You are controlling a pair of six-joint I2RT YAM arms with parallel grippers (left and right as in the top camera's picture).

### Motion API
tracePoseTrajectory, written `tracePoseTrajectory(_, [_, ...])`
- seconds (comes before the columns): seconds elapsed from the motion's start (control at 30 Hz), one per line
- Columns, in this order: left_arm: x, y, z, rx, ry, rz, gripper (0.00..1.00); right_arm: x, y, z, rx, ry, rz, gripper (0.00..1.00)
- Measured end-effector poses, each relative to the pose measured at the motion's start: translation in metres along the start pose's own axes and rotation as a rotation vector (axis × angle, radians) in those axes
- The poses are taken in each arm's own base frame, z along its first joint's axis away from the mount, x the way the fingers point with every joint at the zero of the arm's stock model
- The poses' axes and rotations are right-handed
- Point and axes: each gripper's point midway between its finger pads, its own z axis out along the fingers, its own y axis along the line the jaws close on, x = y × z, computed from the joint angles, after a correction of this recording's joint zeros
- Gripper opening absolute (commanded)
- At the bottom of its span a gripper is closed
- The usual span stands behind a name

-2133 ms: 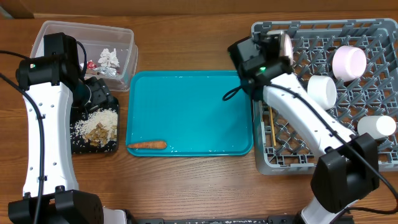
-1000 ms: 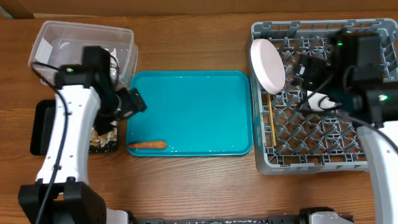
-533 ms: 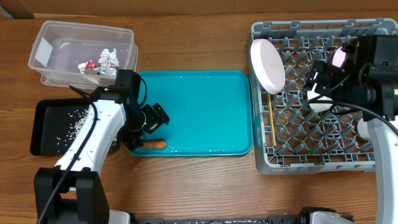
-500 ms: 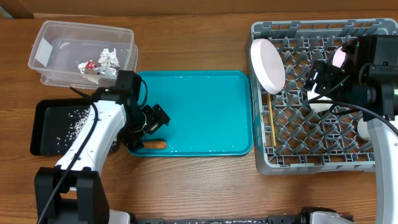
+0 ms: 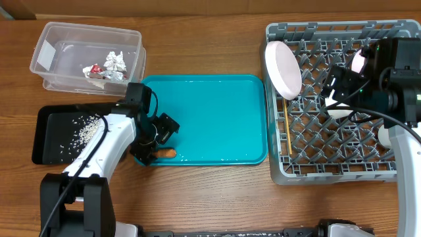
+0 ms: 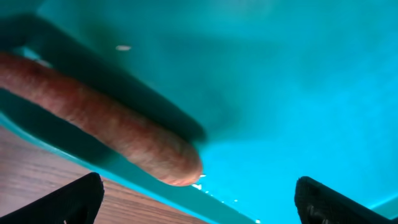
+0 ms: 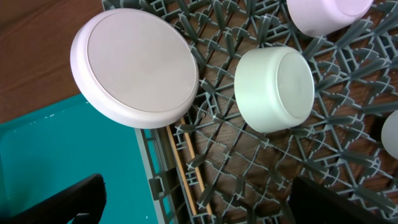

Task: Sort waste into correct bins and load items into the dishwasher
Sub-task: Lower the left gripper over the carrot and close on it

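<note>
Two grippers, both with jaws apart, neither gripping anything. Left gripper is hovering low over the robot-side left corner of the teal tray. Carrot is lying on that tray along its near rim, its tip showing ahead of the spread fingers, no contact visible. Right gripper is hanging empty over the rack. Plate is leaning on edge at the rack's left side, a bowl is sitting upside down beside it, and chopsticks are lying in the grid below the plate. Foil and wrapper are sitting in the clear tub. Rice is lying in the black tray.
</note>
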Motion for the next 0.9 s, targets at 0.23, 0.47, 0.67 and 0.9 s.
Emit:
tracePoseTrajectory(0.23, [-0.003,0.01,0.011,-0.02,-0.022,-0.04,1.0,0.0,0.0,0.0,0.0,0.0,0.0,0.96])
tracePoseTrajectory(0.47, [-0.013,0.006,0.014,-0.004,-0.081,-0.03,1.0,0.0,0.0,0.0,0.0,0.0,0.0,0.96])
tracePoseTrajectory(0.67, [-0.015,0.006,0.014,-0.005,-0.092,-0.031,1.0,0.0,0.0,0.0,0.0,0.001,0.0,0.96])
tracePoseTrajectory(0.9, [-0.015,0.011,0.024,-0.036,-0.074,-0.039,1.0,0.0,0.0,0.0,0.0,0.001,0.0,0.96])
